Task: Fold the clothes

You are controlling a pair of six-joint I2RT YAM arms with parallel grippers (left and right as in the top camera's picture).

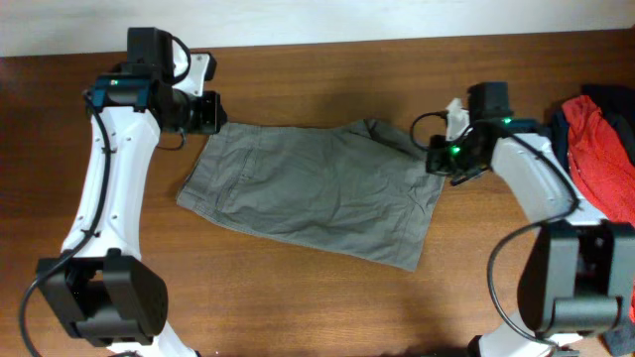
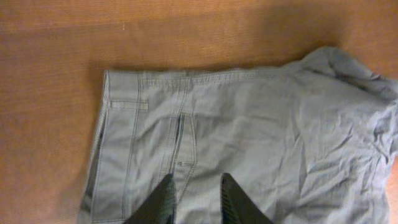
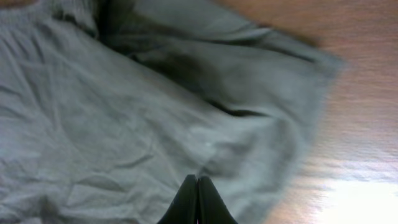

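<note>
The grey-khaki shorts point(image 1: 308, 188) lie spread and wrinkled across the middle of the table, with one corner folded over at the top right. My left gripper point(image 1: 208, 114) is at their top left corner. In the left wrist view its fingers point(image 2: 196, 186) are apart over the seamed fly area of the shorts point(image 2: 267, 137), holding nothing. My right gripper point(image 1: 437, 159) is at the shorts' right edge. In the right wrist view its fingers point(image 3: 198, 182) are pressed together over the cloth point(image 3: 112, 124), with no cloth seen between them. The red garment point(image 1: 600, 149) and the navy garment point(image 1: 562, 127) lie at the far right.
The wooden table point(image 1: 298, 307) shows bare wood in front of the shorts and behind them. The red and navy pile sits at the right table edge, just behind my right arm. A pale wall runs along the back edge.
</note>
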